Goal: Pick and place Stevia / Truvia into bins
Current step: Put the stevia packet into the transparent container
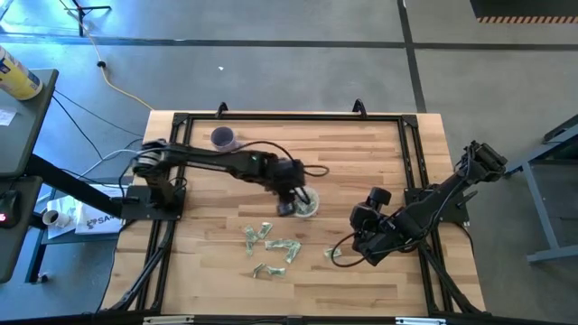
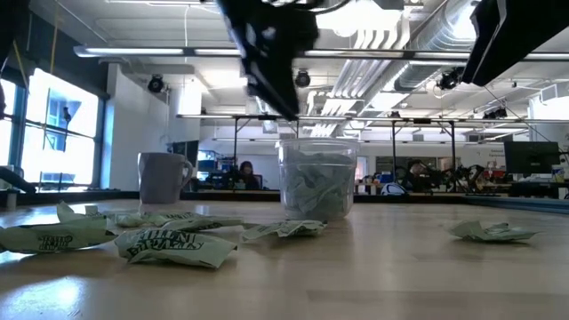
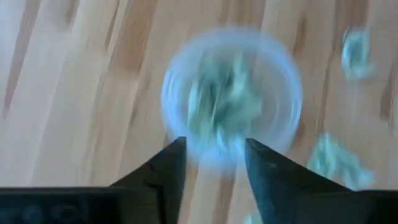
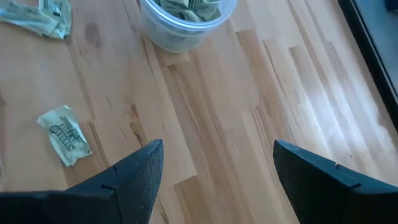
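The clear cup [image 1: 309, 204] stands upright on the wooden table, holding several pale green sachets [image 3: 227, 102]. My left gripper [image 3: 214, 144] hovers open just above the cup's rim, with nothing between its fingers; in the low view it hangs over the cup [image 2: 317, 178]. More sachets lie flat on the table near the front [image 1: 271, 246]. One sachet [image 4: 64, 134] lies just ahead of my right gripper [image 4: 217, 149], which is open and above the table, to the right of the cup [image 4: 186, 18].
A purple mug [image 1: 223, 138] stands at the far left of the table, seen with its handle in the low view [image 2: 164, 178]. A black frame [image 1: 411, 153] runs round the table's edges. Loose sachets [image 2: 169, 244] lie spread across the near half.
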`<state>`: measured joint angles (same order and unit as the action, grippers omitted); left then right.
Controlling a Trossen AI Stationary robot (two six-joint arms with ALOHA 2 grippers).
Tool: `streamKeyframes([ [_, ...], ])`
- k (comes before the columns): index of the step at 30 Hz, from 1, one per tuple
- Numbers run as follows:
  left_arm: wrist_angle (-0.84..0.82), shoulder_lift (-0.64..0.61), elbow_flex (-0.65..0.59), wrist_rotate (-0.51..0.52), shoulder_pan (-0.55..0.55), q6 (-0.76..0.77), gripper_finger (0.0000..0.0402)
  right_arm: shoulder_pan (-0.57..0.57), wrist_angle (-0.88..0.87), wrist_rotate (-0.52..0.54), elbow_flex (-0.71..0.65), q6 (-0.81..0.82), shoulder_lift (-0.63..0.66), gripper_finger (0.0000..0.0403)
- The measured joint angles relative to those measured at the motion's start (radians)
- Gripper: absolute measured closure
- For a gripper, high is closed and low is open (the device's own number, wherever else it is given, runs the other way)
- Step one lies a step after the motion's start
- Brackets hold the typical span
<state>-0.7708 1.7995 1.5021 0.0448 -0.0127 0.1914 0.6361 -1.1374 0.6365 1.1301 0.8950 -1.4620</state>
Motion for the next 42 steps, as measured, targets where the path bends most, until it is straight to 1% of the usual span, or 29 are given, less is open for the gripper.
streamKeyframes([
  [3, -0.250, -0.066, -0.001, 0.006, -0.048, 0.077, 0.0188, 0.000, -0.003, -0.002, 0.000, -0.033, 0.000, 0.0110],
  [4, -0.306, -0.091, -0.004, 0.020, -0.075, 0.100, 0.0187, 0.000, -0.002, 0.001, 0.000, -0.049, 0.000, 0.0110],
  [6, -0.372, -0.139, -0.035, 0.042, -0.135, 0.127, 0.0189, -0.005, 0.003, 0.003, 0.000, -0.092, 0.000, 0.0110],
  [7, -0.367, -0.159, -0.060, 0.042, -0.166, 0.133, 0.0192, -0.010, 0.015, 0.008, -0.003, -0.118, 0.000, 0.0110],
  [10, -0.251, -0.196, -0.170, 0.041, -0.249, 0.144, 0.0203, -0.036, 0.092, -0.011, -0.044, -0.201, -0.002, 0.0110],
  [12, -0.136, -0.198, -0.244, 0.026, -0.274, 0.216, 0.0211, -0.054, 0.169, -0.055, -0.083, -0.240, -0.002, 0.0110],
  [14, -0.054, -0.193, -0.318, 0.004, -0.270, 0.314, 0.0216, -0.068, 0.224, -0.092, -0.117, -0.246, -0.003, 0.0110],
  [17, 0.114, -0.168, -0.408, 0.042, -0.257, 0.454, 0.0217, -0.074, 0.257, -0.108, -0.141, -0.215, -0.004, 0.0110],
  [21, 0.250, -0.151, -0.483, 0.073, -0.246, 0.546, 0.0201, -0.073, 0.263, -0.103, -0.145, -0.180, -0.004, 0.0110],
  [23, 0.229, -0.127, -0.501, 0.060, -0.241, 0.577, 0.0186, -0.073, 0.274, -0.103, -0.145, -0.178, -0.003, 0.0110],
  [28, 0.262, -0.080, -0.492, 0.043, -0.236, 0.627, 0.0141, -0.080, 0.277, -0.089, -0.145, -0.138, -0.004, 0.0110],
  [30, 0.246, -0.062, -0.494, 0.040, -0.237, 0.637, 0.0129, -0.087, 0.278, -0.089, -0.146, -0.136, -0.005, 0.0110],
  [32, 0.253, -0.046, -0.494, 0.034, -0.237, 0.652, 0.0126, -0.089, 0.283, -0.085, -0.146, -0.136, -0.005, 0.0110],
  [34, 0.235, -0.034, -0.493, 0.034, -0.237, 0.652, 0.0131, -0.098, 0.282, -0.085, -0.146, -0.136, -0.005, 0.0110],
  [37, 0.229, -0.022, -0.490, 0.056, -0.244, 0.647, 0.0160, -0.110, 0.283, -0.086, -0.146, -0.135, -0.005, 0.0110],
  [39, 0.225, -0.020, -0.491, 0.094, -0.246, 0.629, 0.0190, -0.114, 0.286, -0.085, -0.146, -0.135, -0.005, 0.0110],
  [42, 0.241, -0.018, -0.492, 0.153, -0.240, 0.583, 0.0247, -0.121, 0.287, -0.080, -0.146, -0.135, -0.005, 0.0110],
])
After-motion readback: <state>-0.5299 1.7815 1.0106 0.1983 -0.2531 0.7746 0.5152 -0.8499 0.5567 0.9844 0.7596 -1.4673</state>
